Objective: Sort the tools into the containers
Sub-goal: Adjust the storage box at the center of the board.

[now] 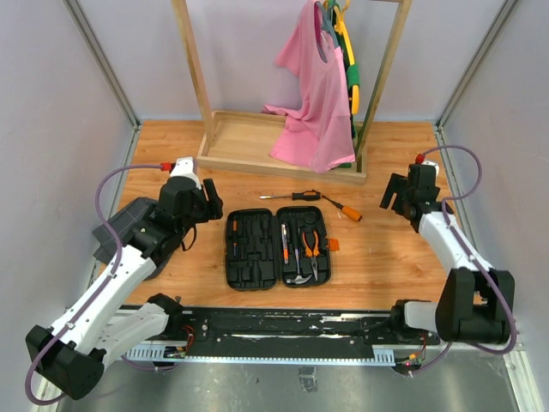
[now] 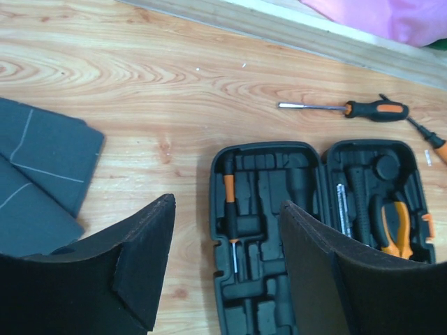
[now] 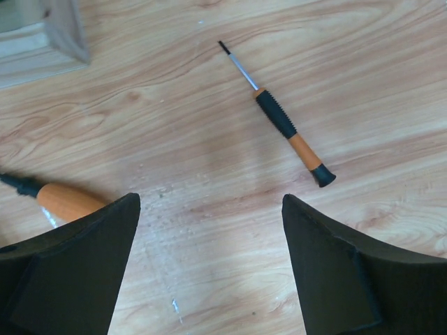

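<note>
- Tool case (image 1: 254,262) is lying open and flat on the wooden worktop (image 1: 171,154) at the centre of the top view, its orange latch (image 1: 334,245) pointing to the right of the frame.
- Its right half is already holding pliers (image 1: 310,243), a claw hammer (image 1: 298,275) and a slender orange-and-steel tool (image 1: 284,245). The left half is carrying one small screwdriver (image 2: 229,209) near its left edge, with most moulded slots showing bare.
- Just above the case in the top view, a black-and-orange screwdriver (image 1: 296,196) and, to its right, an orange-handled screwdriver (image 1: 346,210) are lying loose on the wood.
- The right wrist view is showing a third loose one, a slim precision screwdriver (image 3: 286,129), in the upper middle of its frame; I cannot find it in the top view.
- Left fingers (image 2: 143,265) are standing wide apart with nothing between them, hanging near the case's upper left corner in the top view, with dark grey fabric (image 2: 42,167) at the left of the wrist view.
- Right fingers (image 3: 335,272) are likewise spread wide and gripping nothing, hanging over bare wood near the slim precision screwdriver.
- Sorting is looking roughly half done: four tools stowed, three waiting to go in.
</note>
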Action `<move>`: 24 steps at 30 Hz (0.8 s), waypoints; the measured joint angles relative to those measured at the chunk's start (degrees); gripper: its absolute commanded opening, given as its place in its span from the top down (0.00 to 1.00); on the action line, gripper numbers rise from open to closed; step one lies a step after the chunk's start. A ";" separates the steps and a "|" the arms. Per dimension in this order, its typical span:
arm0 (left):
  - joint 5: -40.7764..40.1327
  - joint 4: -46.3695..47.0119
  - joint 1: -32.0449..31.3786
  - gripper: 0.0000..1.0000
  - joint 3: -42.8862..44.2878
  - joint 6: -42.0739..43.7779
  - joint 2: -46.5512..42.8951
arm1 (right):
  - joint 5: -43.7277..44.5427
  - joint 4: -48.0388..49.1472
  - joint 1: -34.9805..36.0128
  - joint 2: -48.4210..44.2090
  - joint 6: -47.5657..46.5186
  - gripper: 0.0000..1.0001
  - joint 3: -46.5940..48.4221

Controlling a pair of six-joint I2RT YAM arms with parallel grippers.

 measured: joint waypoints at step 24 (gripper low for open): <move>-1.22 -2.89 0.00 0.34 -0.02 2.73 2.21 | -10.69 -3.39 -15.98 29.24 -3.74 0.37 17.86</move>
